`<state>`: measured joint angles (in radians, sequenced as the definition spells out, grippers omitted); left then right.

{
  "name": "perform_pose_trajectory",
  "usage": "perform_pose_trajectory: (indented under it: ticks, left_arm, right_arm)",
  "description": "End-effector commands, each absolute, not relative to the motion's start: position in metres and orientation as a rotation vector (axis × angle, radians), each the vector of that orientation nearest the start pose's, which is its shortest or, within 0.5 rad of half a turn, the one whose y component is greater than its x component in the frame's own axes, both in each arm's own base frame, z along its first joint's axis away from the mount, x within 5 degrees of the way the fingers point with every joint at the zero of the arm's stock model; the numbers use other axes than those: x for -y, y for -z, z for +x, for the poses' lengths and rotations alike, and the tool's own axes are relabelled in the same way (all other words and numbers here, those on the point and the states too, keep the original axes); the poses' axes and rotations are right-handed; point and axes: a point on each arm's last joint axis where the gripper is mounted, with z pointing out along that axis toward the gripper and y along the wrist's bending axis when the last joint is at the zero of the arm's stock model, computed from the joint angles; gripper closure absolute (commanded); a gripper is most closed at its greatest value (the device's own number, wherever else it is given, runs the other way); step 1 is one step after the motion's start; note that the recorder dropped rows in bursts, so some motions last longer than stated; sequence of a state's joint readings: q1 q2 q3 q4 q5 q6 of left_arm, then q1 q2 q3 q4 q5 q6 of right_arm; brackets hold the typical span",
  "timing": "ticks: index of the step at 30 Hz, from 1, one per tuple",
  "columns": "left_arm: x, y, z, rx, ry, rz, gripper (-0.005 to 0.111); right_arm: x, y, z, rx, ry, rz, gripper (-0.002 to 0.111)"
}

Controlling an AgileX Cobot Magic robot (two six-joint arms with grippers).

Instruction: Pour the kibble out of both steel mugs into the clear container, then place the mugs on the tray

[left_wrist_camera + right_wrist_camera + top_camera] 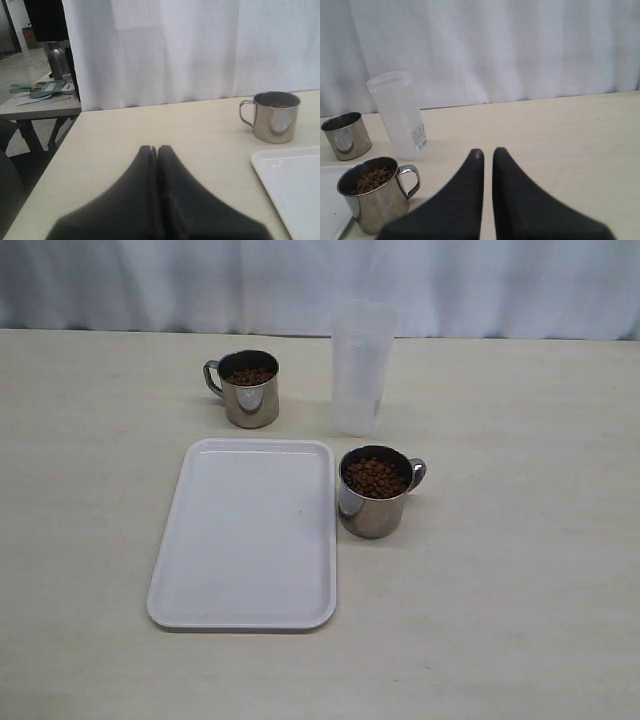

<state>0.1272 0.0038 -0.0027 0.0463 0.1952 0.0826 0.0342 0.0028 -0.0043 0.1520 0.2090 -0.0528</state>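
Two steel mugs stand upright on the table, both holding kibble (pixel 375 478). One mug (pixel 249 390) is beyond the tray's far end, handle to the left. The other mug (pixel 375 492) stands close beside the tray's right rim, handle to the right. The clear container (pixel 360 370) stands upright between and behind them. The white tray (pixel 245 535) lies bare. Neither gripper shows in the exterior view. My left gripper (pixel 157 148) is shut with nothing in it, well short of the far mug (pixel 274 117). My right gripper (pixel 487 151) is shut on nothing, beside the nearer mug (pixel 375 200).
A white curtain (pixel 320 280) hangs behind the table's far edge. In the left wrist view the table's side edge (pixel 55 160) drops off toward a lower side table (pixel 40 102) with small tools on it.
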Motion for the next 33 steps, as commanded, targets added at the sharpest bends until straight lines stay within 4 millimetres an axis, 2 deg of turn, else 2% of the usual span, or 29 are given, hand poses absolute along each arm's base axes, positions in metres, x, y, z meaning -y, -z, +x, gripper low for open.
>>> perform_pose_trajectory:
  ticks: [1,18,19,21,22,28,33]
  left_arm:
    - [-0.008,-0.196,0.055,-1.677,-0.192,-0.013,0.107]
    - [-0.008,-0.2,0.056,-1.638,-0.204,-0.002,0.107]
    - [-0.007,-0.205,0.056,-1.578,-0.168,-0.034,0.107]
    - [-0.006,-0.209,0.056,-1.51,0.049,-0.229,0.107]
    - [-0.006,-0.21,0.056,-1.501,0.078,-0.255,0.107]
    - [-0.008,-0.217,0.055,-1.415,0.074,-0.259,0.107]
    - [-0.008,-0.215,0.055,-1.415,0.196,-0.367,0.107]
  right_arm:
    - [-0.005,-0.194,0.056,-1.694,-0.129,0.027,0.103]
    - [-0.005,-0.194,0.056,-1.694,-0.129,0.027,0.103]
    - [-0.005,-0.194,0.056,-1.694,-0.129,0.027,0.103]
    - [-0.005,-0.194,0.056,-1.694,-0.129,0.027,0.103]
    - [-0.005,-0.194,0.056,-1.694,-0.129,0.027,0.103]
    - [-0.005,-0.194,0.056,-1.694,-0.129,0.027,0.103]
    - [-0.005,-0.194,0.056,-1.694,-0.129,0.027,0.103]
